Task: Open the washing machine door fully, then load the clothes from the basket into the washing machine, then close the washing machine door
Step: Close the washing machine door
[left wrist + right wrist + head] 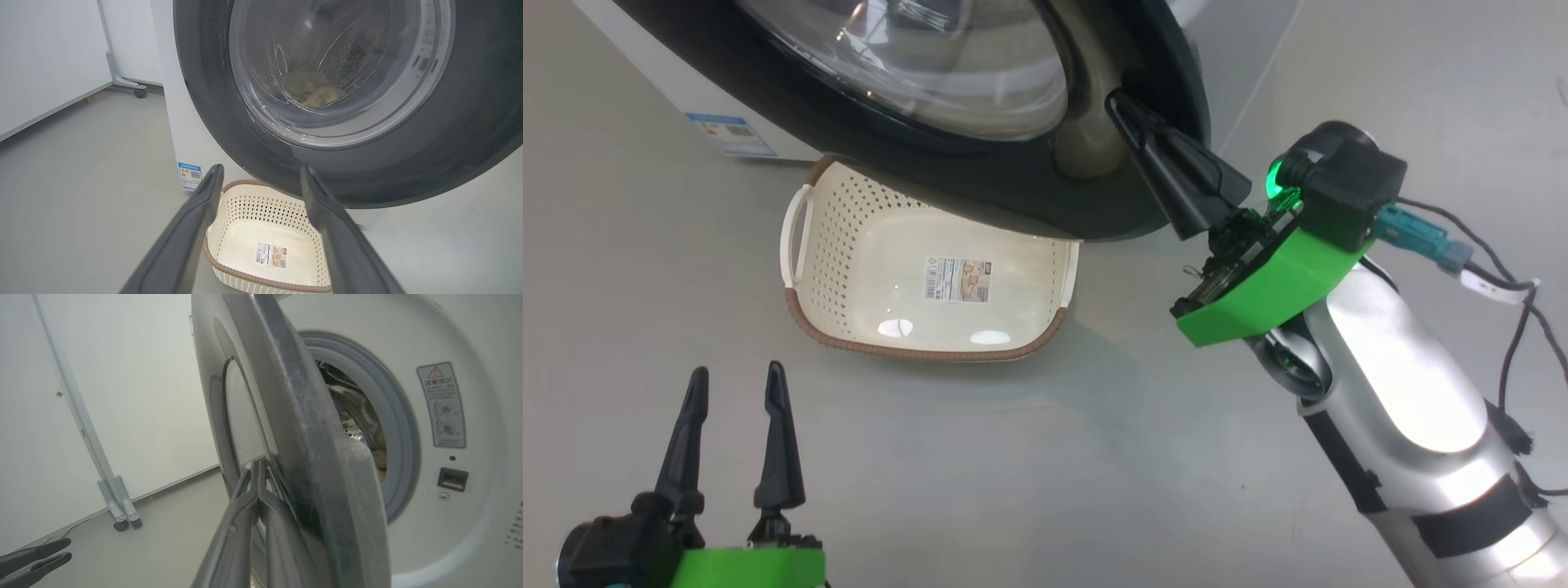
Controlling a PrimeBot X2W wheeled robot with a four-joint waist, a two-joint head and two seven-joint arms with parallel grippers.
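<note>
The washing machine door (pixel 1013 192) stands partly open, its black rim hanging over the basket (pixel 915 349). That cream basket with a brown rim sits on the floor with just a label inside. My right gripper (pixel 1115 100) is shut, its tips against the door's outer face near the free edge; in the right wrist view my right gripper (pixel 259 462) lies along the door (pixel 310 416). Low at the left, my left gripper (pixel 737 371) is open and holds nothing. Cream clothes (pixel 314 94) show through the glass inside the washing machine (pixel 179 122).
A white panel on a wheeled stand (pixel 122 77) stands left of the machine. A blue sticker (pixel 731 135) marks the machine's lower corner. Cables (pixel 1503 286) trail from my right wrist. Bare grey floor (pixel 1045 457) stretches in front of the basket.
</note>
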